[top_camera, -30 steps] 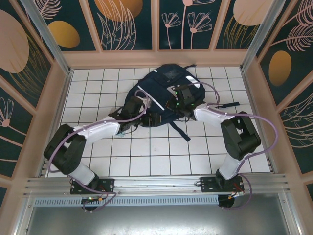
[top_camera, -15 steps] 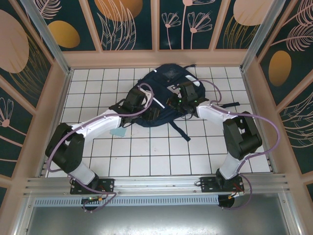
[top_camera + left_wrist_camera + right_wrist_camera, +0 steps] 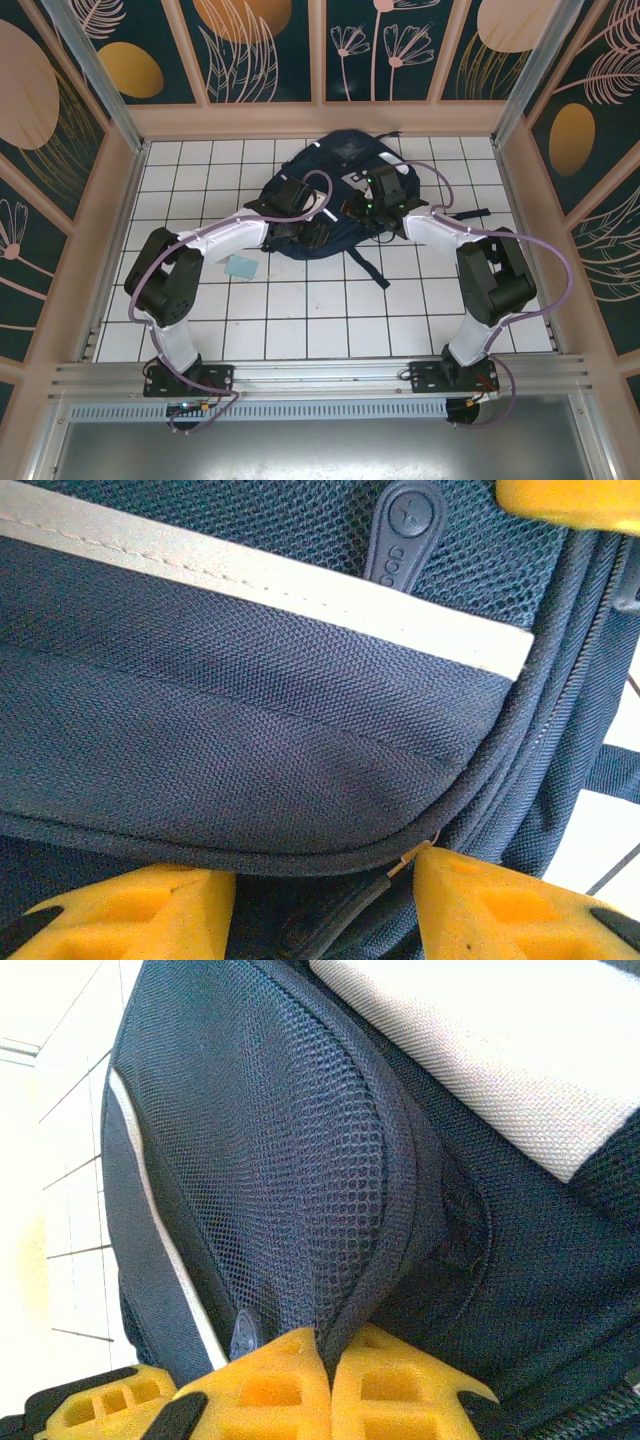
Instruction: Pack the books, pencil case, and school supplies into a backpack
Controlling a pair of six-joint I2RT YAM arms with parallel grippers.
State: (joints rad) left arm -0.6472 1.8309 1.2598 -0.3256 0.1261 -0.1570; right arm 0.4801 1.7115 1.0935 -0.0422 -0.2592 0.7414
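— Where do we find the backpack (image 3: 335, 185)?
— We see it lying flat on the white tiled table (image 3: 300, 320), at the far middle, with a dark strap (image 3: 368, 265) trailing toward the near side. A pale blue-green square (image 3: 241, 267) lies on the tiles just near-left of it.
— And the room around us?
— Dark teal wall panels (image 3: 260, 50) with peach flower drawings stand on the left, far and right sides. A metal rail (image 3: 320, 378) runs along the near edge.
— Our grippers?
— Our left gripper (image 3: 320, 910) has its jaws apart, its yellow pads (image 3: 130, 910) either side of the zip seam (image 3: 300, 855) below a white stripe (image 3: 250, 580). Our right gripper (image 3: 330, 1380) is closed, pinching the edge of the mesh pocket (image 3: 280, 1160).
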